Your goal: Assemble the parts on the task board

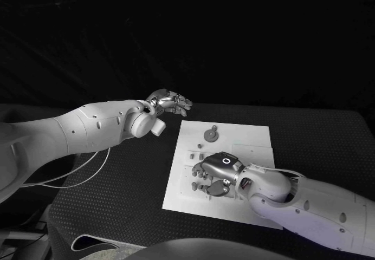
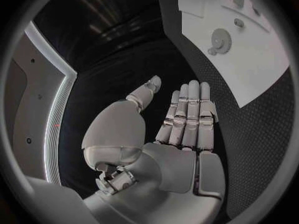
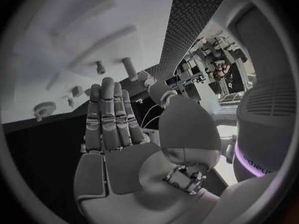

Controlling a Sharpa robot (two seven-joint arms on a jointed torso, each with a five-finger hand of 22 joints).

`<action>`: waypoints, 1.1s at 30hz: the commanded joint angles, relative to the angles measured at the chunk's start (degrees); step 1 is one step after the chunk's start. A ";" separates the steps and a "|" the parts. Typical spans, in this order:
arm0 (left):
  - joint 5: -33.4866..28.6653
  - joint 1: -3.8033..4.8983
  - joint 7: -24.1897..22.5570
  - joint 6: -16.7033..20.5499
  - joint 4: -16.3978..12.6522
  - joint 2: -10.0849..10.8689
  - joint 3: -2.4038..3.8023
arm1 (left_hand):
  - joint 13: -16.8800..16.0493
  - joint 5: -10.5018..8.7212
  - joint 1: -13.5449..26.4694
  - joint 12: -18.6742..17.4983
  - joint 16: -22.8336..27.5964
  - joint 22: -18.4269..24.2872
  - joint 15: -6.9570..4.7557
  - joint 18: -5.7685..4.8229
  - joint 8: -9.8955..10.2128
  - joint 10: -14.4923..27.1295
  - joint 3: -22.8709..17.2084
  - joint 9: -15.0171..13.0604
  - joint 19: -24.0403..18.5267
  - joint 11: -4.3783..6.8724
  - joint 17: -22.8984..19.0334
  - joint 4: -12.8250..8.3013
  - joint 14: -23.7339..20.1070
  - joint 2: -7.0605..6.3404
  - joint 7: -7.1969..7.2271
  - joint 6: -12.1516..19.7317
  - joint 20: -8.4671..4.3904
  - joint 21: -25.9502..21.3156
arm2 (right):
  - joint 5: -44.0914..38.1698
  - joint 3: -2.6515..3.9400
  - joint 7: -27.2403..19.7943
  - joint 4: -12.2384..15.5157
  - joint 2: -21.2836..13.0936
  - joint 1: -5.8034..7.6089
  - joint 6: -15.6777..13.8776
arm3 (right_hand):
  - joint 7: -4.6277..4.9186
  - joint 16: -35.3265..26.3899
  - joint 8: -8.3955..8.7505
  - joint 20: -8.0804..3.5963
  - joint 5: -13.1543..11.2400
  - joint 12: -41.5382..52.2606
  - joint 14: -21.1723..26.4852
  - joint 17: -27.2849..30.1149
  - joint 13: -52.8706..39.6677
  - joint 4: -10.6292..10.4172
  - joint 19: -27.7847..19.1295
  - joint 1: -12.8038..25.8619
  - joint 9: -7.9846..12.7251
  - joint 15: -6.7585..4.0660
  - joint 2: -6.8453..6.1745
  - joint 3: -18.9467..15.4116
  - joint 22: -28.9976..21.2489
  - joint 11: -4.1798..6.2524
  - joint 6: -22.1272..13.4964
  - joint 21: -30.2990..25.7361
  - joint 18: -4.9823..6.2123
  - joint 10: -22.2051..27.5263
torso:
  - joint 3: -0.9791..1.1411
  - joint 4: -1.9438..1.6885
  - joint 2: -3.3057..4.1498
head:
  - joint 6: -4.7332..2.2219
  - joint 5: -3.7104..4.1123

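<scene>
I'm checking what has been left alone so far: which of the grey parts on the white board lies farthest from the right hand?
The round gear-like part near the task board's far end. It lies right beside a smaller round part, clear of the right hand, which hangs over the parts clustered mid-board.

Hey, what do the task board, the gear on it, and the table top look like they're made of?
Task board: likely plastic or painted sheet; flat, white, matte, with crisp edges. Gear: probably plastic, grey and dull with no metallic glint; metal can't be ruled out. Table: black, covered by what looks like a rubber or foam mat, given its fine dotted grid texture.
</scene>
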State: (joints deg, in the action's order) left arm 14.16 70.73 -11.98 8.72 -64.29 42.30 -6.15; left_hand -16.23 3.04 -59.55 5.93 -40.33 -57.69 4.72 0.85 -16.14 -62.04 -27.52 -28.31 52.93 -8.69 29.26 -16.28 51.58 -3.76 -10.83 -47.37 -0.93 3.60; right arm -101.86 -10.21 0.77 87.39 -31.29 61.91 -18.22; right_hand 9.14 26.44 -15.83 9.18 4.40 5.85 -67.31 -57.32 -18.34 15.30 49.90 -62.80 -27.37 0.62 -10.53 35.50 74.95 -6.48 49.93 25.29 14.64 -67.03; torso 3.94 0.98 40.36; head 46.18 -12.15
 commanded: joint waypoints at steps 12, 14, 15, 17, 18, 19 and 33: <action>-0.34 0.05 -1.29 0.92 0.71 0.00 0.04 | -0.01 -0.03 -0.26 0.56 0.37 0.12 -0.07 -0.15 -0.55 -0.32 0.26 0.06 0.46 0.52 0.26 0.11 0.50 0.01 0.00 -0.42 -0.07 0.37 | 33.89 1.21 3.36 2.09 -11.85 8.42 8.39 | -0.54 6.68 -2.47 -1.82 0.13 5.43 -4.04 -1.03 -3.98 -2.15 4.34 2.60 -0.79 -2.89 2.87 -1.69 1.40 3.65 3.15 4.31 0.36 -8.28 | 0.11 0.73 -0.14 | -2.71 2.83; -0.39 0.04 -1.32 0.92 0.94 -0.11 0.03 | -0.01 -0.03 -0.26 0.58 0.38 0.13 -0.07 -0.15 -0.57 -0.36 0.26 0.06 0.47 0.54 0.28 0.12 0.51 0.02 0.01 -0.43 -0.08 0.38 | 36.11 1.21 5.03 2.32 -13.09 8.97 10.51 | -1.00 10.09 -2.65 -2.37 0.11 8.03 -4.77 -2.67 -7.50 -2.47 5.33 3.21 -1.18 -3.77 2.59 -2.26 1.46 4.37 3.21 5.53 0.36 -9.59 | 0.20 0.92 -0.24 | -2.95 3.18; -0.40 0.04 -1.32 0.88 1.01 -0.16 0.03 | -0.01 -0.02 -0.25 0.60 0.38 0.13 -0.07 -0.15 -0.57 -0.38 0.26 0.06 0.47 0.54 0.28 0.12 0.52 0.03 0.01 -0.44 -0.08 0.38 | 37.21 1.20 5.88 2.39 -13.72 9.08 11.37 | -1.20 14.86 -2.79 -2.91 0.21 11.27 -4.12 -5.57 -12.89 -2.68 5.67 3.69 -1.67 -4.77 2.40 -2.68 1.40 5.17 3.18 6.72 0.36 -8.67 | 0.25 1.03 -0.29 | -3.02 3.25; -0.46 0.03 -1.33 0.85 1.04 -0.23 0.03 | -0.02 -0.02 -0.25 0.62 0.39 0.13 -0.07 -0.15 -0.58 -0.41 0.26 0.06 0.47 0.56 0.30 0.13 0.52 0.03 0.02 -0.45 -0.08 0.38 | 39.67 1.19 7.64 2.59 -15.05 9.09 13.23 | -2.07 22.09 -2.93 -3.63 0.18 18.36 -4.28 -9.05 -22.17 -4.01 7.05 5.10 -2.32 -5.54 2.47 -3.20 1.57 5.42 3.31 9.63 0.36 -7.58 | 0.38 1.34 -0.43 | -3.26 3.46; -0.46 0.03 -1.33 0.81 1.05 -0.27 0.03 | -0.02 -0.03 -0.25 0.62 0.39 0.14 -0.07 -0.15 -0.58 -0.42 0.26 0.06 0.48 0.56 0.30 0.13 0.52 0.03 0.02 -0.46 -0.08 0.38 | 40.49 1.18 8.29 2.76 -15.58 9.09 14.03 | -2.20 25.05 -2.97 -4.02 0.22 21.40 -4.42 -10.40 -25.77 -4.17 7.56 5.16 -2.55 -5.91 2.29 -3.23 1.59 5.71 3.36 10.92 0.36 -6.88 | 0.43 1.41 -0.47 | -3.30 3.52; -0.46 0.02 -1.33 0.75 1.05 -0.29 0.03 | -0.02 -0.03 -0.25 0.62 0.39 0.14 -0.07 -0.15 -0.58 -0.42 0.26 0.06 0.48 0.56 0.30 0.13 0.52 0.04 0.02 -0.46 -0.08 0.38 | 41.43 1.17 8.93 2.99 -16.15 9.09 14.71 | -2.43 29.11 -2.97 -4.47 0.08 25.87 -3.97 -12.19 -30.94 -4.42 7.75 5.77 -2.87 -6.06 1.31 -3.56 1.63 5.81 3.35 12.71 0.36 -4.95 | 0.47 1.46 -0.52 | -3.29 3.65; -0.46 -0.21 -1.31 0.62 0.63 0.08 0.00 | -0.02 -0.03 -0.22 0.65 0.43 0.16 -0.07 -0.16 -0.59 -0.45 0.28 0.07 0.47 0.58 0.33 0.15 0.53 0.04 0.03 -0.47 -0.08 0.37 | 43.88 -0.40 22.31 7.71 -20.19 8.98 22.69 | -4.32 49.64 -5.78 -7.84 0.09 54.07 -2.79 -11.96 -53.76 -14.32 9.39 16.89 -9.06 -7.96 1.89 -2.47 1.32 7.98 7.29 23.49 0.36 1.17 | 0.53 1.68 -0.59 | -2.90 4.87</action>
State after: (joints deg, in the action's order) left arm 14.08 70.55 -12.47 9.27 -63.45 42.43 -6.18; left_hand -16.24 3.04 -59.55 6.38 -40.10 -57.60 4.72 0.85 -16.36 -62.44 -27.52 -28.32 52.94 -8.29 29.52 -16.28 51.58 -3.76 -10.83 -47.37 -0.93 3.60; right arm -59.74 -10.61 17.51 94.64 -51.39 70.95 0.15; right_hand 4.73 75.89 -21.46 1.60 4.40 59.69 -70.14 -69.40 -72.05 1.21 59.28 -46.30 -36.20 -6.99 -8.68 33.08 74.93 1.15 56.79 48.66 14.66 -65.85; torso 4.57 2.69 39.68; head 43.23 -7.61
